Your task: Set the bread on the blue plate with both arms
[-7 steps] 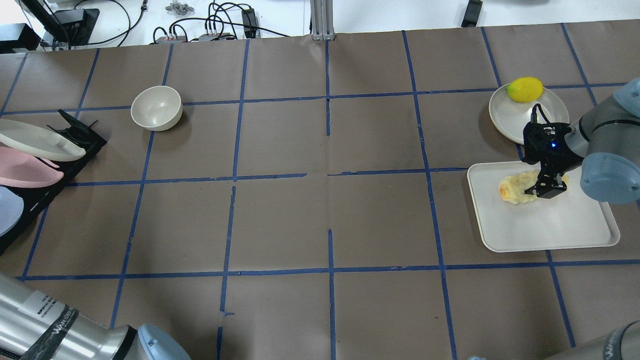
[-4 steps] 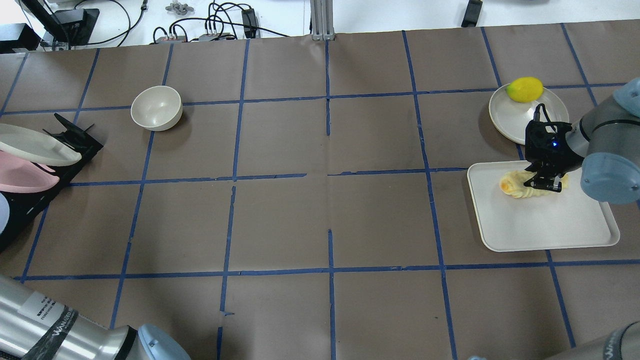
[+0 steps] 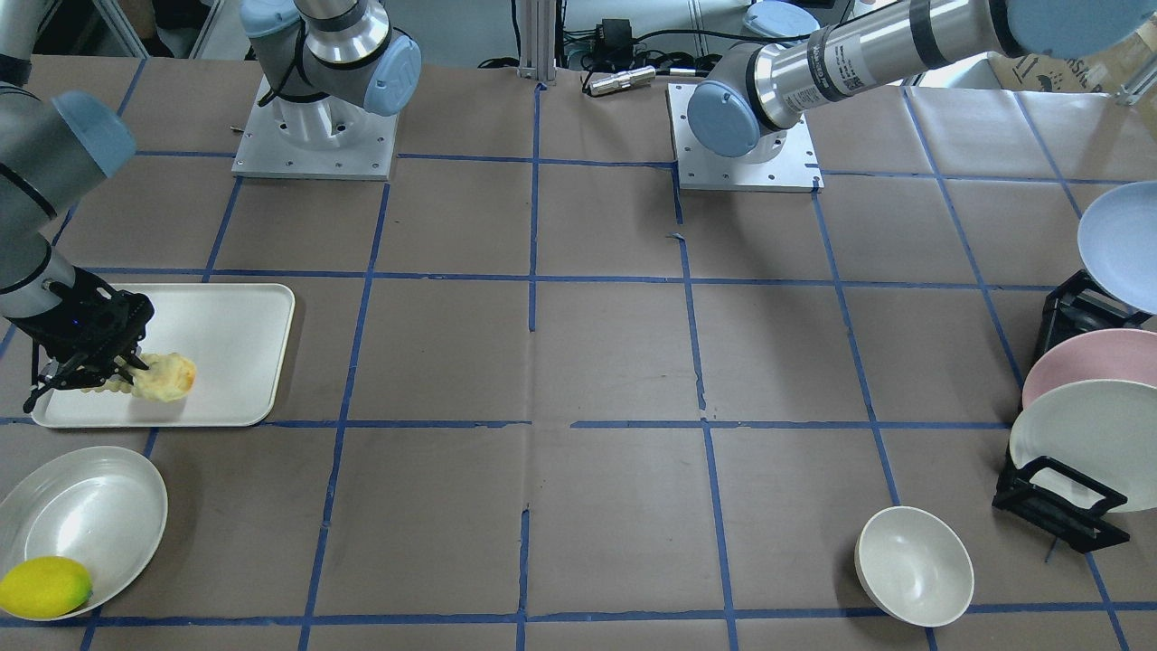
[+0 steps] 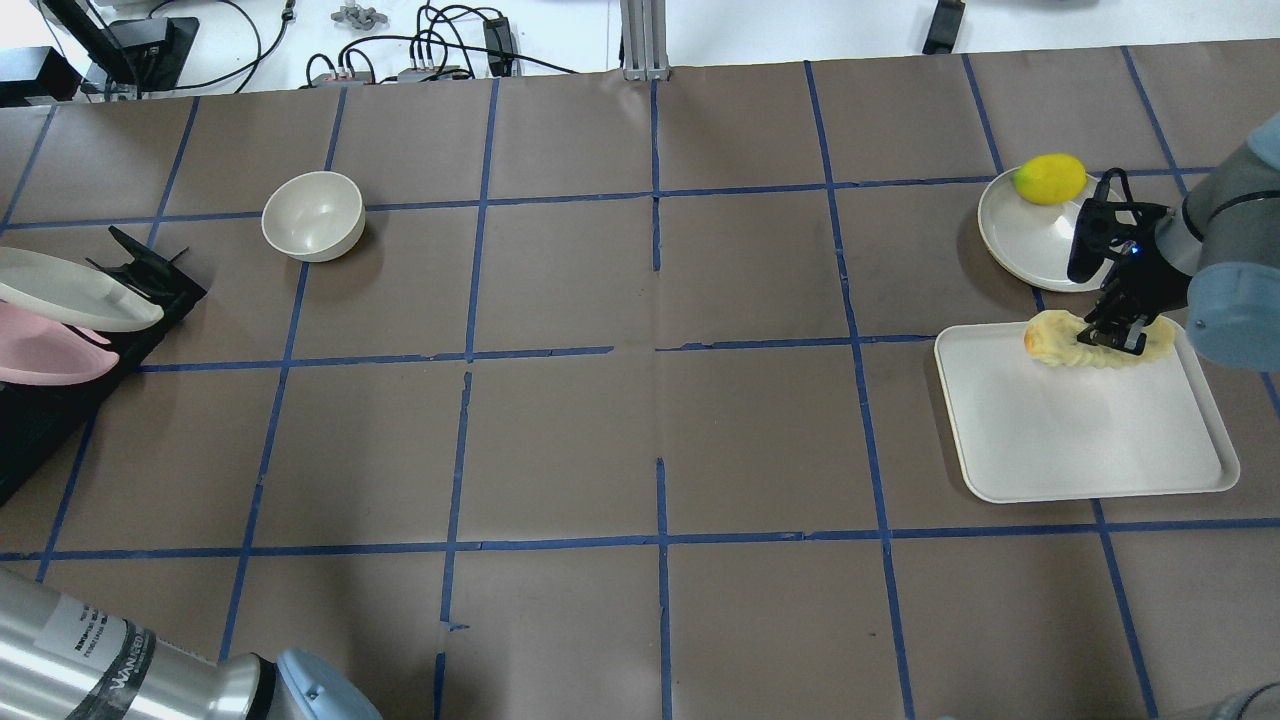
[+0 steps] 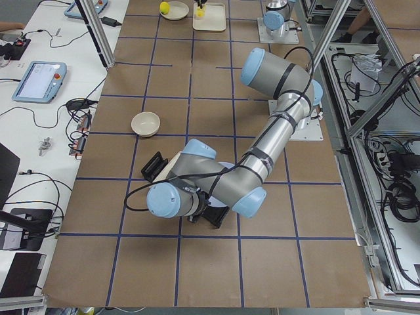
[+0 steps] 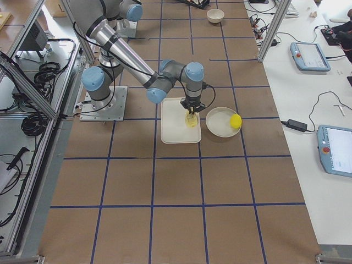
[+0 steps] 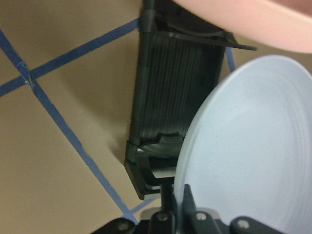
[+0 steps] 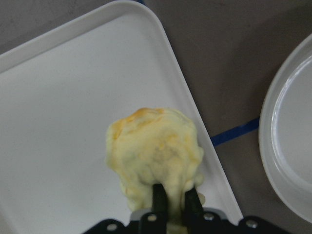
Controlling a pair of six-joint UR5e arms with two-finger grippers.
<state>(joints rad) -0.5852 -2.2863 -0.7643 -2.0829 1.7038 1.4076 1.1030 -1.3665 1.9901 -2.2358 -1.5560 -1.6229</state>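
The bread point(image 4: 1060, 340) is pale yellow with an orange-browned end. My right gripper point(image 4: 1112, 338) is shut on it and holds it above the far edge of the white tray point(image 4: 1080, 440). The right wrist view shows the bread point(image 8: 153, 156) hanging from the closed fingers point(image 8: 158, 195) over the tray's corner. The blue plate point(image 3: 1121, 244) is lifted off the rack at the front-facing view's right edge. In the left wrist view my left gripper point(image 7: 178, 214) is shut on the rim of the blue plate point(image 7: 248, 146). The overhead view shows neither that plate nor the left gripper.
A black rack point(image 3: 1062, 506) holds a pink plate point(image 3: 1085, 362) and a cream plate point(image 3: 1076, 434). A cream bowl point(image 3: 913, 565) stands nearby. A lemon point(image 4: 1050, 178) lies on a cream plate point(image 4: 1030, 240) just beyond the tray.
My right gripper has closed on the bread and lifted it a little. The blue plate has left the overhead view at the left edge, and the rack shifted slightly.
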